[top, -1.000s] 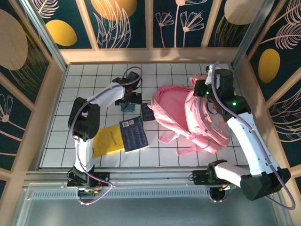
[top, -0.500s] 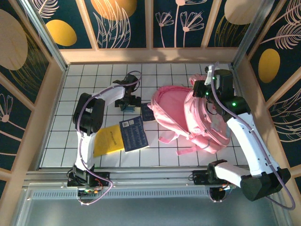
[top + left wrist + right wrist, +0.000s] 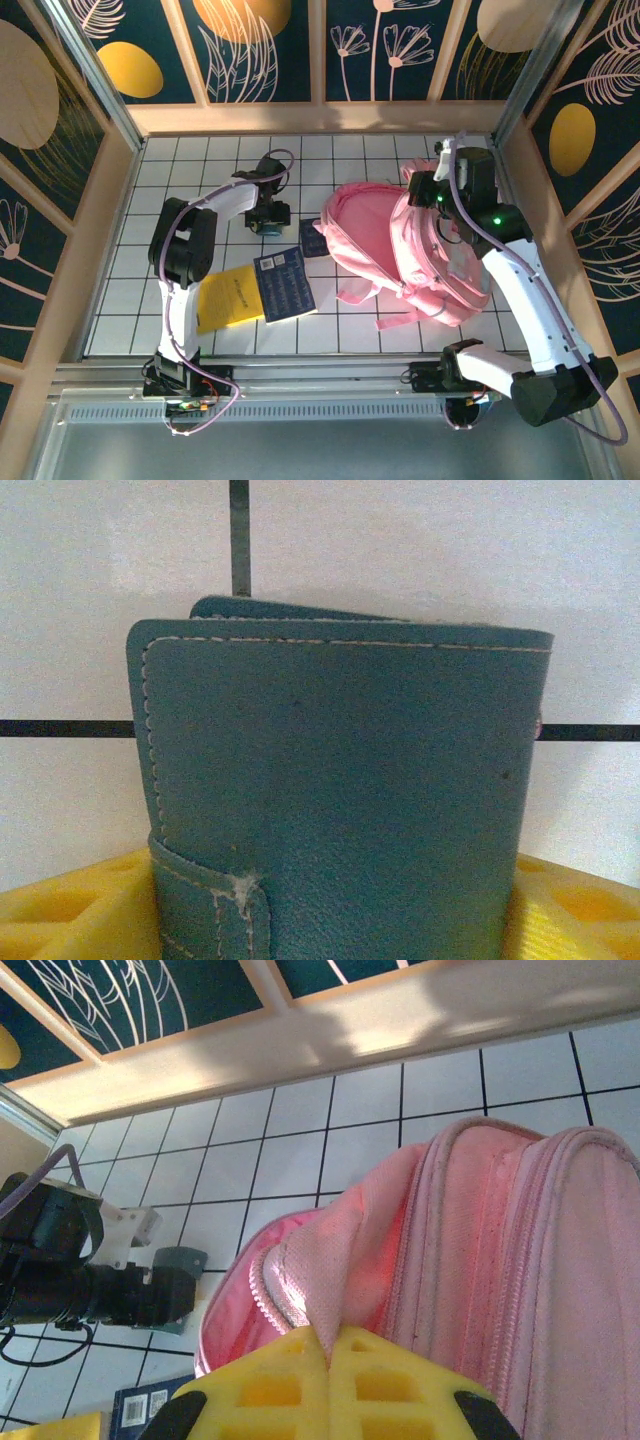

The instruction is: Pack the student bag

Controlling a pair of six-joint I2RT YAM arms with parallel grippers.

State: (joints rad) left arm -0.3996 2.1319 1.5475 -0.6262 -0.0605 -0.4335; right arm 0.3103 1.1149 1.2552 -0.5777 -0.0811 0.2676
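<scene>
The student bag (image 3: 430, 250) is a big pink backpack lying at the right of the tiled table, its main compartment gaping toward the left. My right gripper (image 3: 330, 1332) is shut on a fold of pink fabric at the rim of the bag (image 3: 560, 1260), holding the flap up; from above this gripper (image 3: 425, 190) sits over the bag's far end. My left gripper (image 3: 268, 220) is down on the tiles left of the bag. A teal wallet (image 3: 340, 780) stands between its yellow fingers (image 3: 70, 910), which are closing on both of its sides.
A yellow booklet (image 3: 230, 295) and a dark blue book (image 3: 284, 284) lie near the front left. A small dark blue item (image 3: 312, 240) rests by the bag's opening. Wooden walls enclose the table on three sides.
My left gripper has shifted slightly left and its jaws have closed in on the teal wallet. The right arm and the bag have stayed put.
</scene>
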